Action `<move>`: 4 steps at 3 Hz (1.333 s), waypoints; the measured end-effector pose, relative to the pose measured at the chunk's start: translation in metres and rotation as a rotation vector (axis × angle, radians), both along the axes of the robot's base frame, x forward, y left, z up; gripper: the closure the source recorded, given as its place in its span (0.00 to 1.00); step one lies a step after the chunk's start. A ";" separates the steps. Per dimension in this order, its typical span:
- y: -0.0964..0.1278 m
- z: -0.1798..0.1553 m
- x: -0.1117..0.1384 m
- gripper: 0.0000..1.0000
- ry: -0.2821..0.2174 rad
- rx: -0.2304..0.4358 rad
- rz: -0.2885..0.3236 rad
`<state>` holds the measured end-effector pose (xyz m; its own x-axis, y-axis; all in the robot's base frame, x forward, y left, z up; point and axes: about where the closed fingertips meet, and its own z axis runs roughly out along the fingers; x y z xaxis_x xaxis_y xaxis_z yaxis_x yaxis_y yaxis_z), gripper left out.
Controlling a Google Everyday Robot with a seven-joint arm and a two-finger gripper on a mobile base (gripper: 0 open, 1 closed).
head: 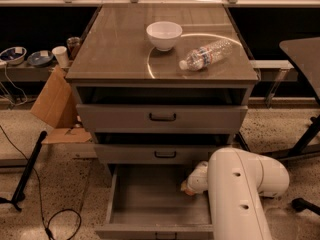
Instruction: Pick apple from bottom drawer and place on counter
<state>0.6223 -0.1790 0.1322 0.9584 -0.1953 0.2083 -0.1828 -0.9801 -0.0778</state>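
Note:
The bottom drawer [145,199] of the grey cabinet is pulled open and shows a plain grey interior. My white arm reaches down into its right side. My gripper [192,181] is low inside the drawer near the right wall, mostly hidden by the arm's wrist. A small orange-red patch of the fingers [186,188] shows at the gripper's end; the apple is not in sight. The counter [115,49] is the glossy grey-brown top of the cabinet, with a light circular arc mark.
A white bowl [164,35] and a plastic water bottle [206,54] lying on its side are on the counter. The two upper drawers stand slightly open. A cardboard box [55,101] leans left of the cabinet. A black table [305,54] stands right. A cable [60,221] lies on the floor.

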 end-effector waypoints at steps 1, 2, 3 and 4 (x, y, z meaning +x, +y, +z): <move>-0.017 0.025 -0.007 1.00 -0.029 0.030 -0.038; -0.036 0.067 -0.029 1.00 -0.039 0.053 -0.058; -0.046 0.111 -0.050 1.00 -0.027 0.049 -0.040; -0.058 0.157 -0.068 1.00 -0.004 0.036 -0.008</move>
<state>0.5541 -0.2371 0.2888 0.9560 -0.2105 0.2045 -0.1904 -0.9751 -0.1135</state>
